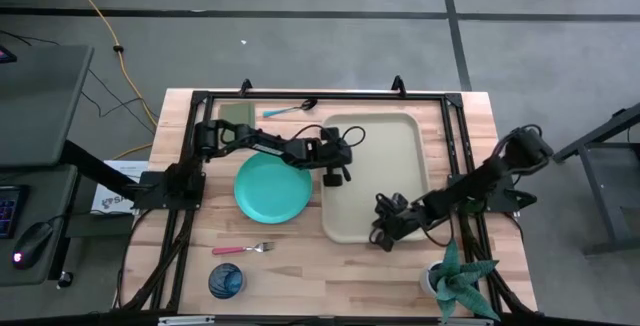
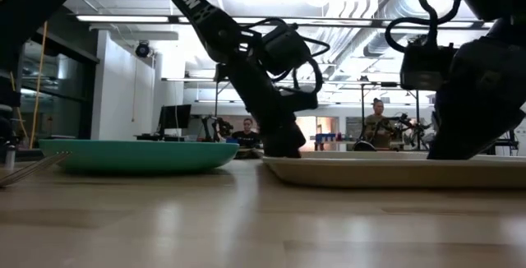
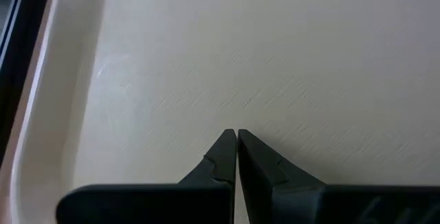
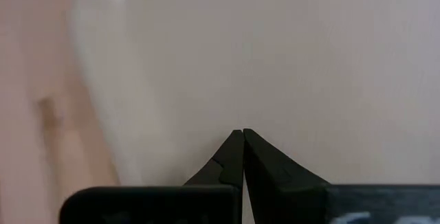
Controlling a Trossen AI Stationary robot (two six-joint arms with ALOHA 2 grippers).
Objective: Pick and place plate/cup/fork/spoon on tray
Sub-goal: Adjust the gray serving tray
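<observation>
**Inspector:** Tray first.

**Assistant:** Beige, on the table's right half, with nothing resting on it. The left gripper sits over its left rim, jaws together and holding nothing; the left wrist view shows bare tray floor beneath. The right gripper is at the middle of the tray's near edge, jaws likewise together and holding nothing.

**Inspector:** Plate?

**Assistant:** Turquoise plate lies on the wood just beside the tray's left edge.

**Inspector:** Smaller items?

**Assistant:** Blue cup stands near the table's front edge. Red-handled fork lies between cup and plate. Blue-handled spoon lies at the far edge, beside an olive-green square.
</observation>
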